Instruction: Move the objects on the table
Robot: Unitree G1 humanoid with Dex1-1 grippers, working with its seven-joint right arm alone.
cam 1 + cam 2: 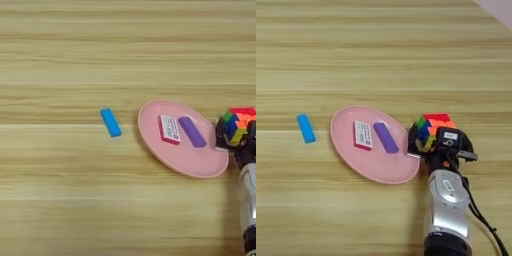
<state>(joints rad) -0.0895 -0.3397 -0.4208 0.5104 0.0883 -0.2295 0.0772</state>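
gripper (428, 137) clasping puzzle cube (432, 129), fingers mostly hidden

Robot test bench in a lab-like room. A light wood-grain tabletop (75, 200) fills the view. The silver forearm (448, 210) trailing a black cable (483, 222) enters from 5 o'clock. Small practice items are set out: a pink plate (200, 167), a puzzle cube (431, 127), and a blue block (110, 122) at 9 o'clock.

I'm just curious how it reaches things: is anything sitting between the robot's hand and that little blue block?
Yes. The pink plate, carrying a red-edged white card and a purple block, lies between the hand, which is at the puzzle cube, and the blue block.
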